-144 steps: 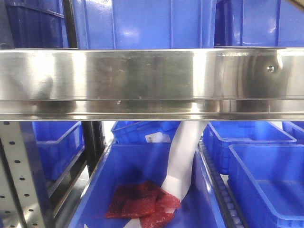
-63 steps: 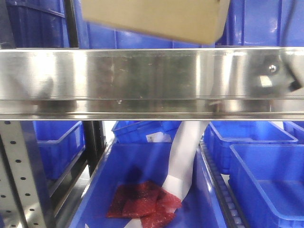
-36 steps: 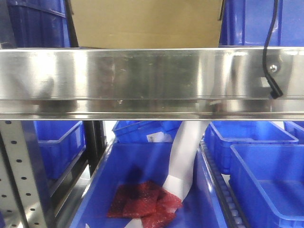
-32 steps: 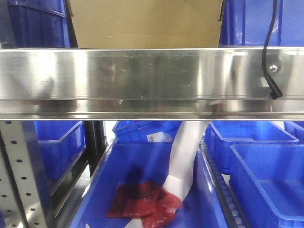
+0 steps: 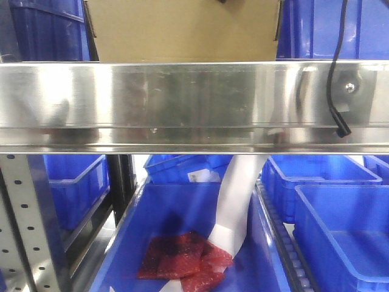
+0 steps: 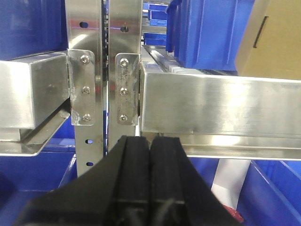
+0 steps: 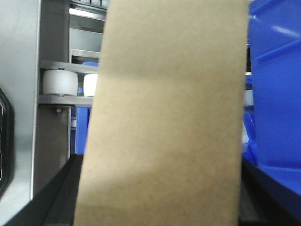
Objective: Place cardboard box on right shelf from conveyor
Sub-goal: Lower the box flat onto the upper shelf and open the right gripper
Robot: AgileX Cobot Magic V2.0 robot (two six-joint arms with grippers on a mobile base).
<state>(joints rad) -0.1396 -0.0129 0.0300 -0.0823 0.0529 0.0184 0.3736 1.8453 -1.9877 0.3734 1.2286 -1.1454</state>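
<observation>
The right shelf (image 5: 194,103) bears the cardboard box (image 5: 182,30).

1. i can read no text, brand, number or sign in any view.
2. a small white label (image 5: 196,176) sits on a blue bin (image 5: 182,167) below the right shelf (image 5: 194,106); its print is too small for me to read.
3. the cardboard box (image 7: 164,117) carries no markings.
</observation>
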